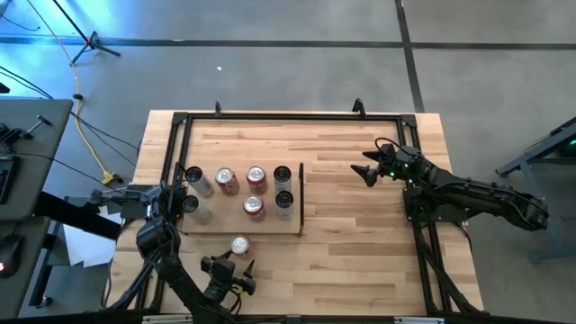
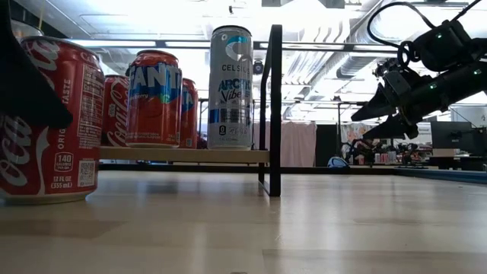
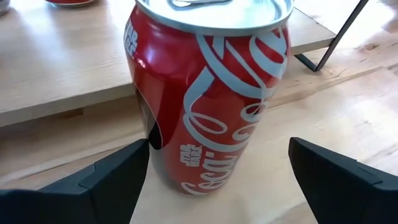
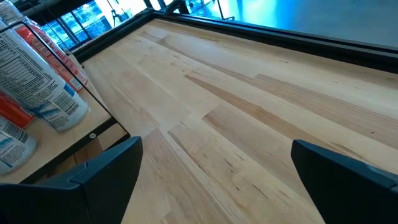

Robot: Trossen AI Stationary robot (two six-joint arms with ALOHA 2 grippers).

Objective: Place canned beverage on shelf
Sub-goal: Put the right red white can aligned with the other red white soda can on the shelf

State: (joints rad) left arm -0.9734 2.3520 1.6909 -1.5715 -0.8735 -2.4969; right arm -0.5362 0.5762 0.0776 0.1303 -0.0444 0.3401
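Note:
A red Coca-Cola can (image 3: 208, 93) stands upright on the tabletop, just in front of the shelf's near edge (image 1: 239, 245). The shelf (image 1: 209, 227) is a pale-wood panel with a dark upright strip (image 2: 274, 106) on its right end. My left gripper (image 1: 238, 263) comes at the can from the table's near side. It is open, with one finger (image 3: 112, 180) on each side of the can's lower half, and I see no touch. My right gripper (image 1: 367, 168) hangs open over the table's right half, holding nothing.
Several cans stand on the shelf, among them a Fanta (image 2: 152, 99) and a silver Celsius (image 2: 230, 87). A black metal frame (image 1: 288, 115) rims the tabletop. Bare wood lies between the shelf's upright strip and my right arm.

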